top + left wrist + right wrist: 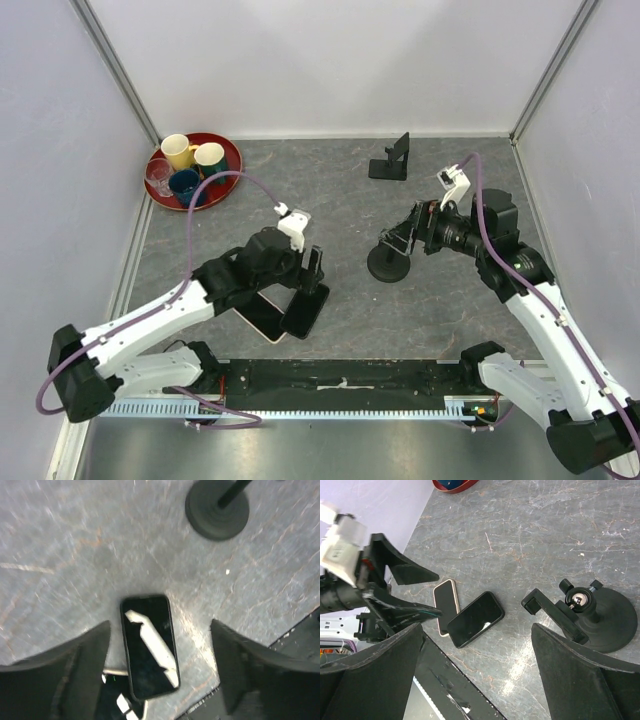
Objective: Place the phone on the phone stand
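Your left arm reaches low to the right, its gripper (160,627) hanging over the black phone (149,647), jaws well apart and empty. Your right arm bends in leftward by the round-based mount (388,264), its gripper (477,627) spread wide and holding nothing. The table (330,200) is grey marbled, with white walls and a red tray (236,165) of cups far left. The phone lies flat near centre, screen up, long axis near-to-far, far end leaning right. The stand (390,160) sits far, well apart.
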Robot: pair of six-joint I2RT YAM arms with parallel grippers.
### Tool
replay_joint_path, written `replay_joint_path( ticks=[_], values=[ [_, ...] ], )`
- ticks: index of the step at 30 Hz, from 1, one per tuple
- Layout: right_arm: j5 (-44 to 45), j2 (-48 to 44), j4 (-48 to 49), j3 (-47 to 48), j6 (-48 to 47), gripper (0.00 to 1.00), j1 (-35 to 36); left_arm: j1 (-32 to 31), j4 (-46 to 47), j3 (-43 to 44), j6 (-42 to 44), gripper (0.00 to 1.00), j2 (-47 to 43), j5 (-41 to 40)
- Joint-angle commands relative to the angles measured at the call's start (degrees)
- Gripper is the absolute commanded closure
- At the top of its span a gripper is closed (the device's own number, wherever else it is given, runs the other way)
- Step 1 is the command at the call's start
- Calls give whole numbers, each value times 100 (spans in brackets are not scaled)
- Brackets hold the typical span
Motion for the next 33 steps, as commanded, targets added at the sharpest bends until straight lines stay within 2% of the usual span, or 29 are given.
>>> replay_joint_path(
  ticks=[1, 5, 11, 18, 33],
  values=[
    [102, -53, 207, -88, 22, 4, 20, 75, -752, 592, -364, 8, 727, 370],
    [93, -210, 146, -211, -22, 3, 29, 102, -1561, 971, -873, 5, 1465, 403],
    [14, -299, 216, -431, -22, 2, 29, 84, -2079, 1049, -690, 3, 2336, 791],
    [-47, -440, 207, -580, -49, 2, 29, 58, -2106, 1208, -602, 1, 2951, 1222],
    [-56, -501, 225, -739, -110, 2, 29, 14, -2230, 1445, -321, 0, 3918, 985]
  ],
)
